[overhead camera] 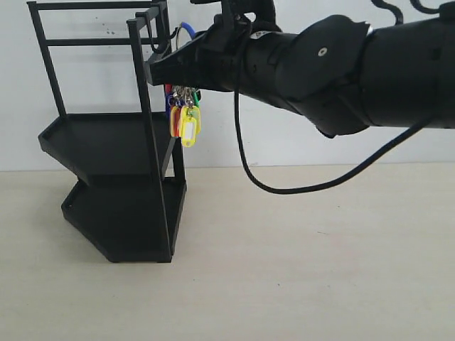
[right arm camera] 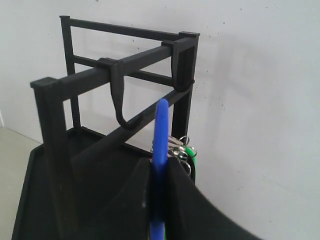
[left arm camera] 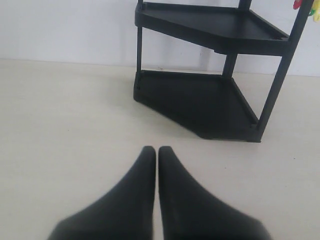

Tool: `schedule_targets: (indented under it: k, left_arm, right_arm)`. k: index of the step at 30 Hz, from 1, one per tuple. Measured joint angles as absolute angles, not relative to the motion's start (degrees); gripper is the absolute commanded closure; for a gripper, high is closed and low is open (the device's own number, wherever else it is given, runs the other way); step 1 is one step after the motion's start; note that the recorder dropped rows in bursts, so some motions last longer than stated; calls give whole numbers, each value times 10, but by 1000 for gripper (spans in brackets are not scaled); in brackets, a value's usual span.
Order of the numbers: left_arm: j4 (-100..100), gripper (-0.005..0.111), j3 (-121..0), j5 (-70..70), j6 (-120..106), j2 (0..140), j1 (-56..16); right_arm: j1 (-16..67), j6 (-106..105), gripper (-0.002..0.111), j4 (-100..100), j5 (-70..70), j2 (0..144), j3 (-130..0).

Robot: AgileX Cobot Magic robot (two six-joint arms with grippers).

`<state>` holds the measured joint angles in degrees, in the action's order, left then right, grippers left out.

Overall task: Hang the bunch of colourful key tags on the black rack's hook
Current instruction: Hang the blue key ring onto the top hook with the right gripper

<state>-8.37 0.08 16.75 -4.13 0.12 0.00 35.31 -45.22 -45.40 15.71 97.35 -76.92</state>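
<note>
The colourful key tag bunch (overhead camera: 185,117) hangs beside the top corner of the black rack (overhead camera: 114,142), yellow, red and green tags dangling under silver rings. My right gripper (overhead camera: 165,69) is shut on the bunch's blue loop (right arm camera: 162,125), which stands up between the fingers (right arm camera: 135,200). The rings and a green tag (right arm camera: 187,152) show just past the fingertips. The hook (right arm camera: 121,107) hangs from the top rail, a little beyond the loop and apart from it. My left gripper (left arm camera: 156,149) is shut and empty, low over the table in front of the rack (left arm camera: 200,100).
A white wall stands close behind the rack. A black cable (overhead camera: 284,186) droops from the right arm over the beige table (overhead camera: 306,270). The rack's upright bars (overhead camera: 146,128) and a second rail (right arm camera: 130,75) crowd the hook.
</note>
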Motion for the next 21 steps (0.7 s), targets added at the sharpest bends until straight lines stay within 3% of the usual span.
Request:
schedule_targets:
  k: [21]
  left_arm:
    - [-84,102,1,167,-41,1,0]
  right_arm:
    - [359,-419,108,-454,178,1027,-816]
